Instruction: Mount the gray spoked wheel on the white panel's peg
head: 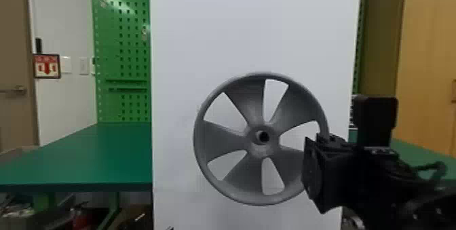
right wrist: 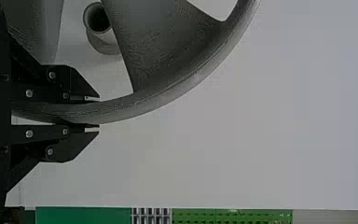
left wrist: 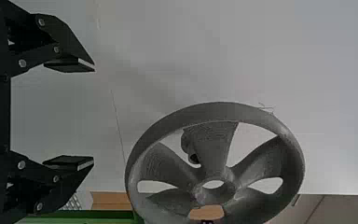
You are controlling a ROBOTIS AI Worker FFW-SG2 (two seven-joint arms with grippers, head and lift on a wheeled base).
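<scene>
My right gripper [head: 314,165] is at the right side of the gray spoked wheel [head: 224,137], in front of the white panel [head: 254,25]. In the right wrist view, the right gripper [right wrist: 93,112] is shut on the rim of the wheel [right wrist: 168,93]. Behind the spokes there, the gray peg [right wrist: 103,39] stands out from the panel, apart from the hub. The left wrist view has my left gripper [left wrist: 93,114] open with nothing between its fingers; the wheel [left wrist: 219,112] hangs beyond its fingertips, and the peg [left wrist: 186,142] shows through a gap between spokes.
A green table [head: 84,154] extends left of the panel, with a green pegboard [head: 125,49] behind it. More green tabletop [head: 424,154] lies at the right, behind the right arm. A wooden cabinet [head: 427,59] stands at the far right.
</scene>
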